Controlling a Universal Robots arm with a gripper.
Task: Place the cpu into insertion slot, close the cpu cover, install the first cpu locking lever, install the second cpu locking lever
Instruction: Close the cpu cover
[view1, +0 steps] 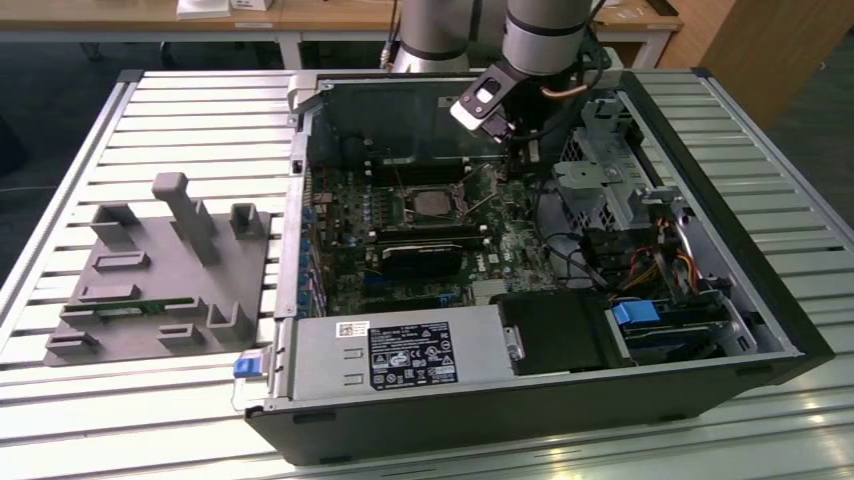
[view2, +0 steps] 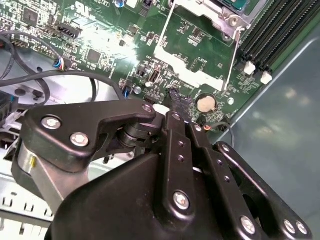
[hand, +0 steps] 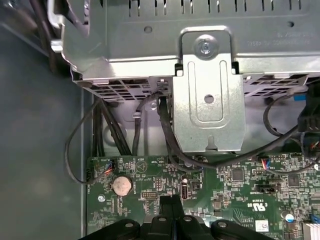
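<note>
Hand (view2: 176, 98) beside cpu cover (view2: 200, 76) (seemingly lifted)

Inside an open computer case (view1: 747, 335) lying on its side on the desk (view1: 120, 400), with a fixture block (view1: 160, 270) standing on the desk at the exterior view's left of it. The power supply (view1: 387, 355) runs along the case's near wall, and the motherboard (view1: 514, 262) lies flat behind it. The insertion slot (view1: 434, 202) sits toward the board's far end, with memory slots just on its near side. The end effector (view1: 514, 160) hangs over the board just to the exterior view's right of the slot, and the drive cage (view1: 601, 180) lies farther right. In the second wrist view the cpu cover (view2: 190, 74) lies between end effector and slot, with a coin cell (view2: 205, 103) beside it.
</note>
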